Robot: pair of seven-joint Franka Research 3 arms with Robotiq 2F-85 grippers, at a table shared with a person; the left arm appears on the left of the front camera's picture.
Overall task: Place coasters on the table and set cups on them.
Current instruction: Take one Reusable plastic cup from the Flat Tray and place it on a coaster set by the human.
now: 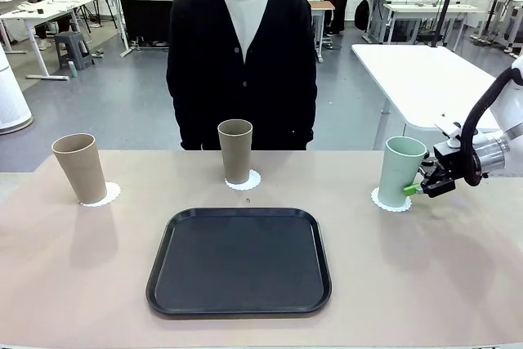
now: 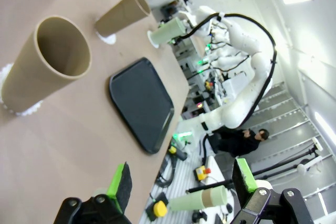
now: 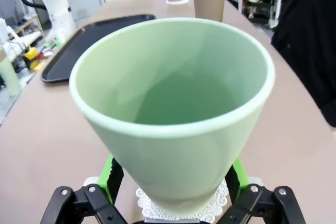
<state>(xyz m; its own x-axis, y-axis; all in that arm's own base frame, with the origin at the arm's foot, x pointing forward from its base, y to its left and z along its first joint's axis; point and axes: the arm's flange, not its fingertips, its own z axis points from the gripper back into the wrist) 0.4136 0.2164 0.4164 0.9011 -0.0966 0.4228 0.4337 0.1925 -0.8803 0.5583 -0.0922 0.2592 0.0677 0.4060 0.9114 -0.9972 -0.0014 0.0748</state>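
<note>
No words, numbers, brand names or signs can be read anywhere. The cups, the paper doilies, the tray and the table all look plain, and things far back in the room are too small and blurry to read.

Three tapered handleless cups stand upright on the beige table (image 1: 73,284), each on a lacy white coaster: a tan cup (image 1: 79,167) at the left, another tan cup (image 1: 235,150) at the far middle, a mint-green cup (image 1: 400,171) at the right
</note>
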